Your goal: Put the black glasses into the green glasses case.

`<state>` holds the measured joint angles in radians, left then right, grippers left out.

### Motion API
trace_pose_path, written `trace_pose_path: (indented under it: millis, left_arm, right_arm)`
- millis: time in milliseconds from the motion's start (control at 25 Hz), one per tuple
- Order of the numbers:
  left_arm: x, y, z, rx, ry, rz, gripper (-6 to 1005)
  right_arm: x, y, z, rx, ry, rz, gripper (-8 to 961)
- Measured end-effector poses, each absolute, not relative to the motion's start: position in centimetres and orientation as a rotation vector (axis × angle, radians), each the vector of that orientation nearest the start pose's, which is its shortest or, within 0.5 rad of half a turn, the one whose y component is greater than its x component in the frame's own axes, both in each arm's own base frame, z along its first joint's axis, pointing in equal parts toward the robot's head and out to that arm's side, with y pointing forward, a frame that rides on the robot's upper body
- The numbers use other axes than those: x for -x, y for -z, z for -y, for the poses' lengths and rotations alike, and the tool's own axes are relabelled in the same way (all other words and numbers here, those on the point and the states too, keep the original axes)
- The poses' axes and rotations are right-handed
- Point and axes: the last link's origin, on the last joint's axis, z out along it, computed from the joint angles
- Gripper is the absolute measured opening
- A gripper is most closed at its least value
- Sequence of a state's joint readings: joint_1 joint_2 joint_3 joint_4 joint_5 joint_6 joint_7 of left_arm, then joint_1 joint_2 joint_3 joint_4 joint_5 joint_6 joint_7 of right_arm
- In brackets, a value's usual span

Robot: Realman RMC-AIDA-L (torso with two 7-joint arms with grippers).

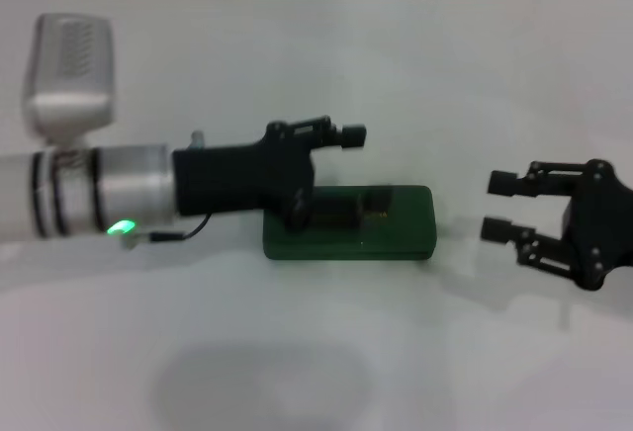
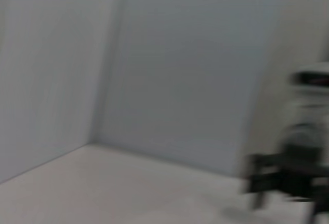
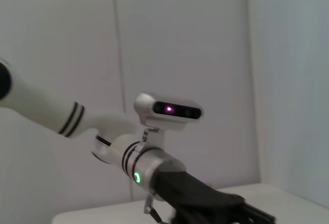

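The green glasses case [image 1: 401,238] lies flat in the middle of the white table. The darker shape [image 1: 348,210] over it is my left gripper's lower finger. My left gripper [image 1: 324,178] reaches in from the left and hangs over the case's left end. Its fingers are spread, one past the case's far edge [image 1: 348,135] and one low over the case [image 1: 295,217]. My right gripper [image 1: 500,206] is open and empty, right of the case and apart from it.
The white table [image 1: 316,352] meets a tiled wall at the back. In the right wrist view the left arm and its black hand [image 3: 205,203] show in front of a pale wall. The left wrist view shows the right gripper [image 2: 288,178], blurred.
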<state>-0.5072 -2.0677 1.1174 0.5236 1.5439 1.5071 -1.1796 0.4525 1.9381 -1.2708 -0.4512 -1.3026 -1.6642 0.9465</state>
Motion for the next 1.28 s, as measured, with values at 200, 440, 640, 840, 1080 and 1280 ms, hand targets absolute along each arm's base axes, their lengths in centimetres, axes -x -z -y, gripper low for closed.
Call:
trace_pose_path:
  millis: [200, 440, 640, 840, 1080, 1280]
  left_arm:
    - [23.8, 2.1, -27.7, 2.896, 1.065, 0.168, 841]
    - [24.7, 1.7, -25.6, 2.895, 1.119, 0.068, 841]
    - [24.7, 1.9, -25.4, 2.89, 1.126, 0.06, 842]
    - [24.7, 2.0, -25.3, 2.884, 1.127, 0.047, 841]
    - [24.6, 2.0, -25.4, 2.88, 1.126, 0.033, 842]
    - [24.6, 2.0, -25.5, 2.875, 1.13, 0.031, 842]
  right_arm:
    - [-23.9, 1.5, -29.0, 2.807, -1.062, -0.081, 556]
    - [-23.0, 2.9, -28.8, 2.817, -1.055, 0.017, 615]
    - [-22.8, 3.1, -28.9, 2.817, -1.053, 0.039, 809]
    - [-22.7, 3.3, -29.2, 2.812, -1.037, 0.042, 840]
    - [-22.8, 3.3, -28.9, 2.793, -1.038, 0.082, 840]
    - [-22.8, 3.3, -28.9, 2.791, -1.041, 0.087, 840]
